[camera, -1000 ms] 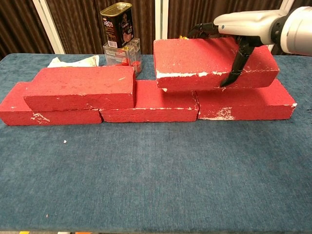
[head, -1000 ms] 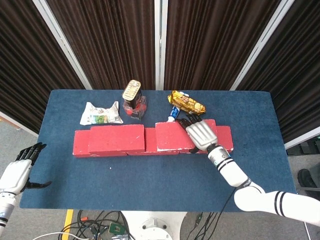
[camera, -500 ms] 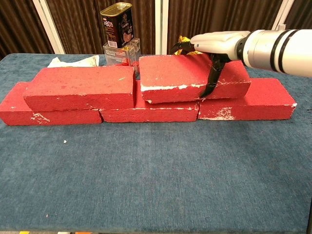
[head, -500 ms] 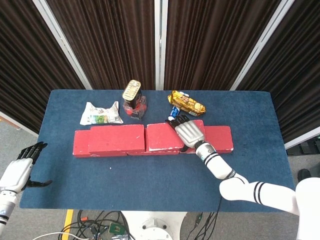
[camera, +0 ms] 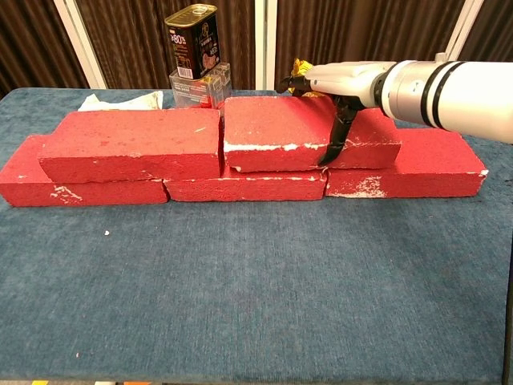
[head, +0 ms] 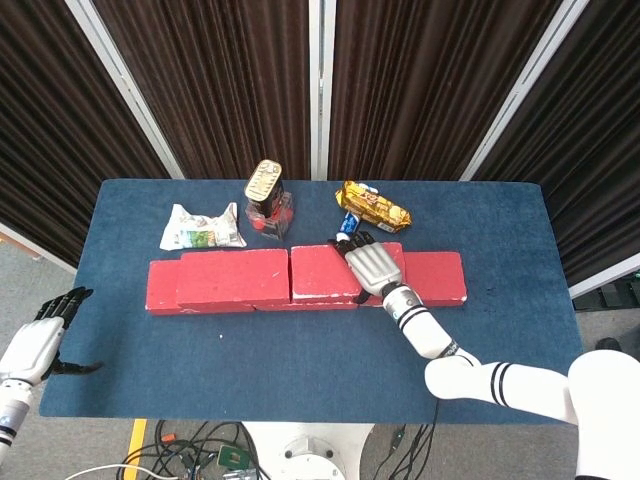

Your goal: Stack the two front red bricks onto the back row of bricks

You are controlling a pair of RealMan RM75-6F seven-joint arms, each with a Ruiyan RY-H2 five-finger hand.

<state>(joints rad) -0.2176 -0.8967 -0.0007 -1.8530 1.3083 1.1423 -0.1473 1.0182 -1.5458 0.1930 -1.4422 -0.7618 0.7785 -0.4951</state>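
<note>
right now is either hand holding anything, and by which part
The right hand grips the upper right brick near its right end, palm on top, thumb down the front face. The left hand holds nothing.

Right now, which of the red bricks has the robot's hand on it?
The right-hand brick of the top layer. The right hand lies across its top, thumb down the front face. The other upper brick, to its left, and the three beneath are untouched.

1. The bricks [camera: 132,144] are coloured red, flecked white along chipped edges.
2. The table [camera: 256,297] is covered in dark blue cloth.
3. The right hand [camera: 341,80] is finished silver-white with black fingertips; its arm is ringed with black bands.
4. The can [camera: 191,42] is labelled black and red under a gold lid.
5. The curtains [head: 220,80] are striped dark brown.
</note>
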